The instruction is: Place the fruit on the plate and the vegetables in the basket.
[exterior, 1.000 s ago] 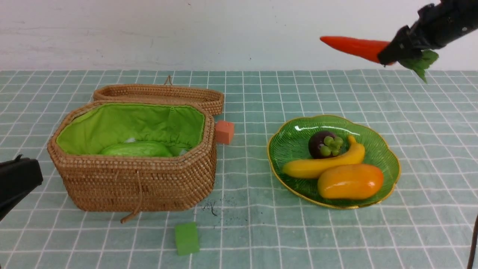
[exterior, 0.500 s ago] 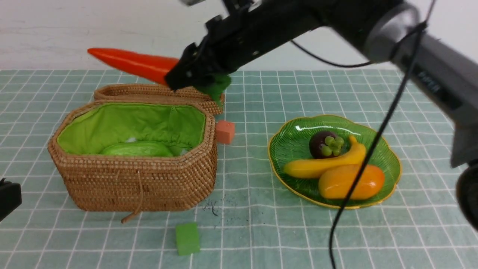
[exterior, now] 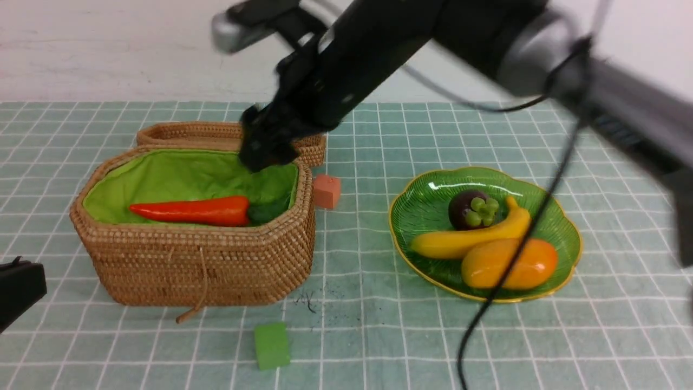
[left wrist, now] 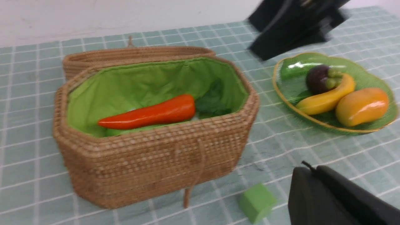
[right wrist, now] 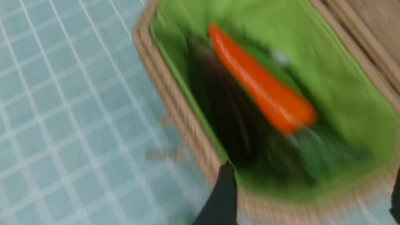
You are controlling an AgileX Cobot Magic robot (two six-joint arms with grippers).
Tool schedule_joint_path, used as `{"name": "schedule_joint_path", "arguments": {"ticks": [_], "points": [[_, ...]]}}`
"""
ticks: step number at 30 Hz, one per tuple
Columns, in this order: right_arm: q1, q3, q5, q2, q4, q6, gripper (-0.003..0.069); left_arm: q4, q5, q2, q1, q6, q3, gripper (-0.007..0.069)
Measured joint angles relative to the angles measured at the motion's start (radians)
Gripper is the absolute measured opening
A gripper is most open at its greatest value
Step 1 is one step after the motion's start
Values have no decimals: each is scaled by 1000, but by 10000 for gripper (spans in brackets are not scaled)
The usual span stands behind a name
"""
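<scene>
The orange-red carrot (exterior: pixel 189 211) (left wrist: pixel 150 112) (right wrist: pixel 259 84) lies free inside the green-lined wicker basket (exterior: pixel 195 254) (left wrist: pixel 150 162), its leaves toward the plate side. A dark blurred eggplant (right wrist: pixel 225 118) lies beside it. My right gripper (exterior: pixel 265 154) (right wrist: pixel 311 187) hangs open just above the basket's right end, holding nothing. On the green glass plate (exterior: pixel 422 206) (left wrist: pixel 287 70) rest the banana (exterior: pixel 460 238), the mango (exterior: pixel 509 262) and the mangosteen (exterior: pixel 465 208). My left gripper (exterior: pixel 21 287) (left wrist: pixel 307 170) stays shut and empty, above the table's near left.
The basket's woven lid (exterior: pixel 216 134) lies open behind it. An orange cube (exterior: pixel 326 190) sits just right of the basket, and a green cube (exterior: pixel 272 345) (left wrist: pixel 257 203) in front. The right arm's cable (exterior: pixel 503 281) dangles in front of the plate.
My right arm swept left from the far right to above the basket carrying the carrot. Its jaws opened, and the carrot now lies in the basket. The left gripper barely moved.
</scene>
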Motion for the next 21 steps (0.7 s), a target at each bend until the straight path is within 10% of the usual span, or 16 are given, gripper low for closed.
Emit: {"name": "schedule_joint_path", "arguments": {"ticks": [13, 21], "points": [[-28, 581, 65, -687, -232, 310, 29, -104, -192, -405, 0, -10, 203, -13], [-28, 1052, 76, -1052, -250, 499, -17, -106, -242, -436, 0, -22, 331, -13]]}}
